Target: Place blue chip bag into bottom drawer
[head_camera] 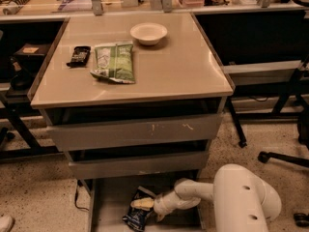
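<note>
The gripper (pixel 154 208), low over the bottom drawer (pixel 108 209) at the blue chip bag (pixel 137 219), hides part of that bag, the drawer's front is cut off by the lower edge, and the small dark packet (pixel 78 55) on the worktop (pixel 188 71) is too small to identify.

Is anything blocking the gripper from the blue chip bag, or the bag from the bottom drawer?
Nothing visible does. The gripper is right at the blue chip bag, and the bag sits inside the open bottom drawer, with bare floor beside it. The green snack bag lies up on the cabinet top, out of the way.
</note>
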Robot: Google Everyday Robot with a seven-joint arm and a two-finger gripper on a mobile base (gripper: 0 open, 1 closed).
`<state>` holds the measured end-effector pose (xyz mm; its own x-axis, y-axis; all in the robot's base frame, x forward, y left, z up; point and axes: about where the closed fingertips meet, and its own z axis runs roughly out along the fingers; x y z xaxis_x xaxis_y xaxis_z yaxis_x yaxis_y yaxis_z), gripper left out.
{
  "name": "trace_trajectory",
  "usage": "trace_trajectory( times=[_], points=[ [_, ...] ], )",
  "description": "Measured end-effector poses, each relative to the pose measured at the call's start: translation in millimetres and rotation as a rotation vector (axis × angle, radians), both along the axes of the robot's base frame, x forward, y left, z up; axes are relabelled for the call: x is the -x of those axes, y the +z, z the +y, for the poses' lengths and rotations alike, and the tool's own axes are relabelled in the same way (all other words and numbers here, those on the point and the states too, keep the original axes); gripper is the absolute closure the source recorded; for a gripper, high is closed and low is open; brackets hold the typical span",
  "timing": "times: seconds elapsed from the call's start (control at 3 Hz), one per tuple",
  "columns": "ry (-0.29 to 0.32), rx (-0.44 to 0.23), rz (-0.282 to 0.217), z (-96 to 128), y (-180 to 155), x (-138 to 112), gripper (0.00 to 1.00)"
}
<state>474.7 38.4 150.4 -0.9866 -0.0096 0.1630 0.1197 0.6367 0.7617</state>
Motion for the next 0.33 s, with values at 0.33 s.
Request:
trace_trajectory(
  times=[0.33],
  points=[
    [0.0, 0.0, 0.0, 0.0, 0.0, 0.0, 0.0]
  ],
)
